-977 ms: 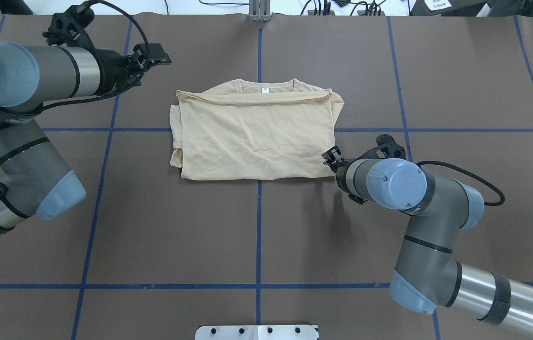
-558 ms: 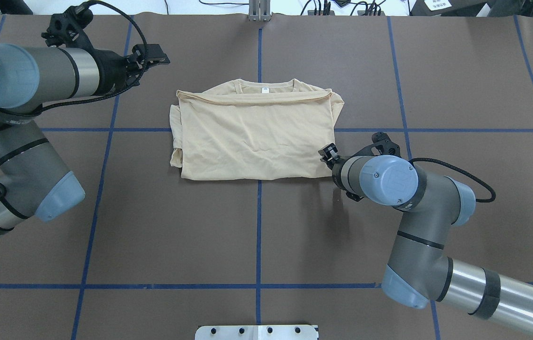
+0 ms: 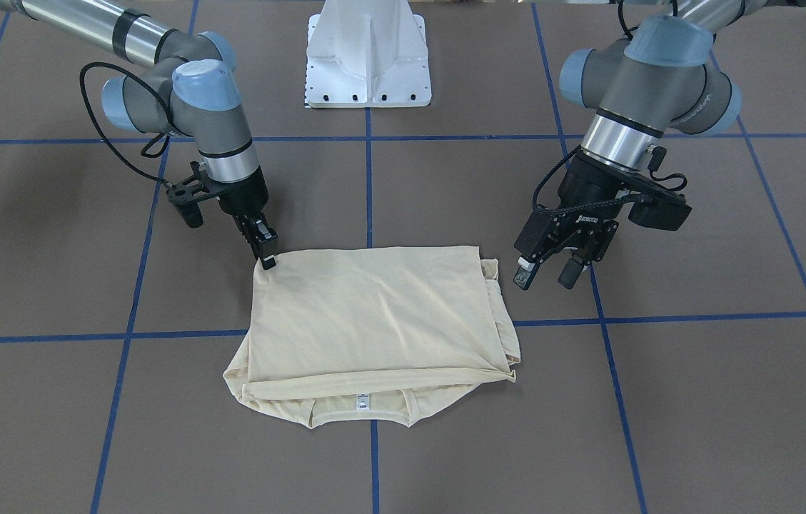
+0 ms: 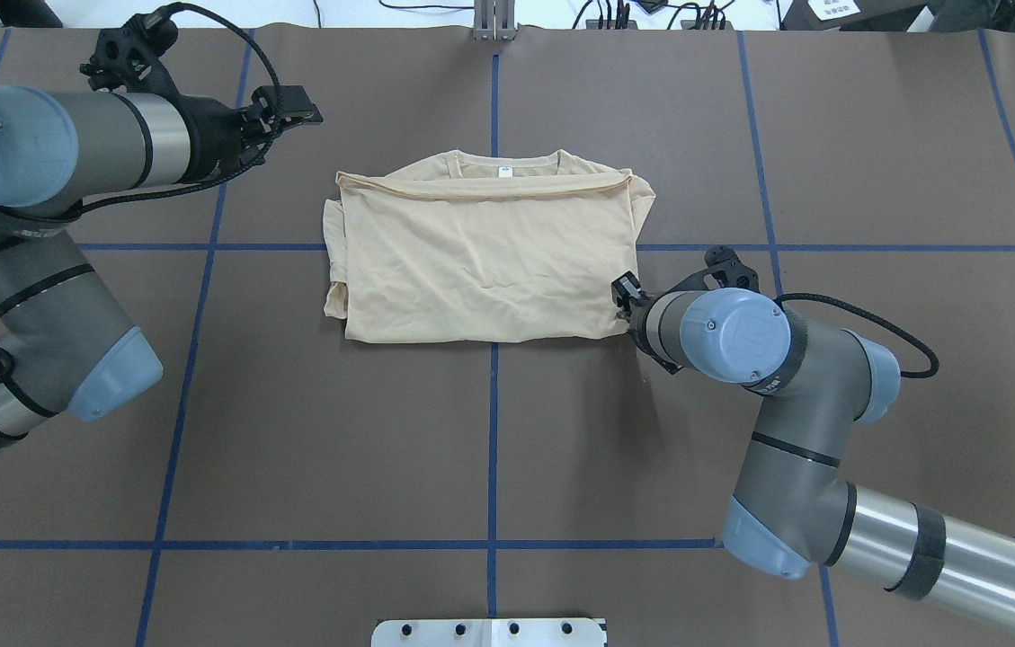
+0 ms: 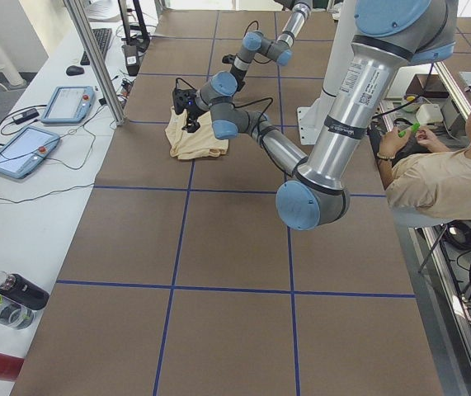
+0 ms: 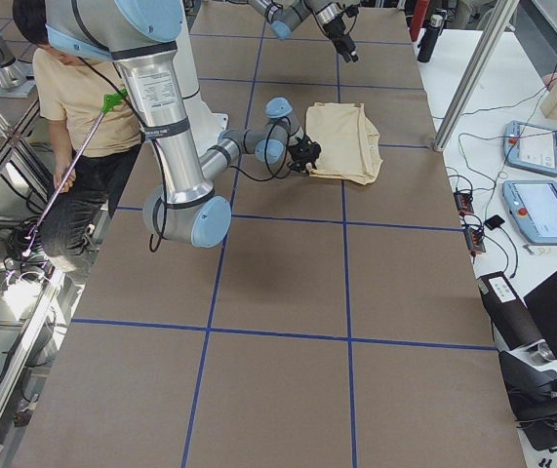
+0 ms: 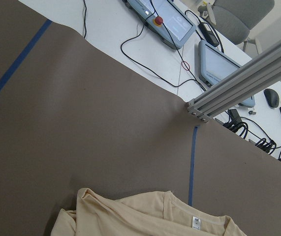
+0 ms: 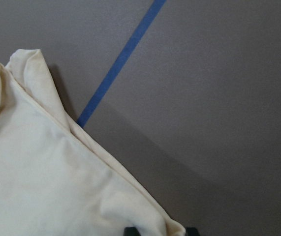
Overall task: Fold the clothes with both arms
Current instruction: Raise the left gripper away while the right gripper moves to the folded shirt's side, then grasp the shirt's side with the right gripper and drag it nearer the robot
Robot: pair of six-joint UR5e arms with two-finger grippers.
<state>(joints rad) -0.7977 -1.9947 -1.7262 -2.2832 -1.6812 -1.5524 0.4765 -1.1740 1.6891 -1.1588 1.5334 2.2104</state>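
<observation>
The cream-yellow shirt lies folded in a rectangle on the brown table, its neck label at the far edge and its print hidden. It also shows in the front view. My right gripper is low at the shirt's near right corner. In the right wrist view the corner lies between the two fingertips, with the jaws a little apart. My left gripper is open and empty, raised off the shirt's left side. The left wrist view shows the collar.
The white pedestal base stands at the near table edge. An aluminium post is at the far edge, with control tablets behind it. A seated operator is on the robot's side. Blue tape lines cross the table.
My right arm has barely moved, its gripper still at the shirt's near right corner. The left arm and the shirt have hardly moved.
</observation>
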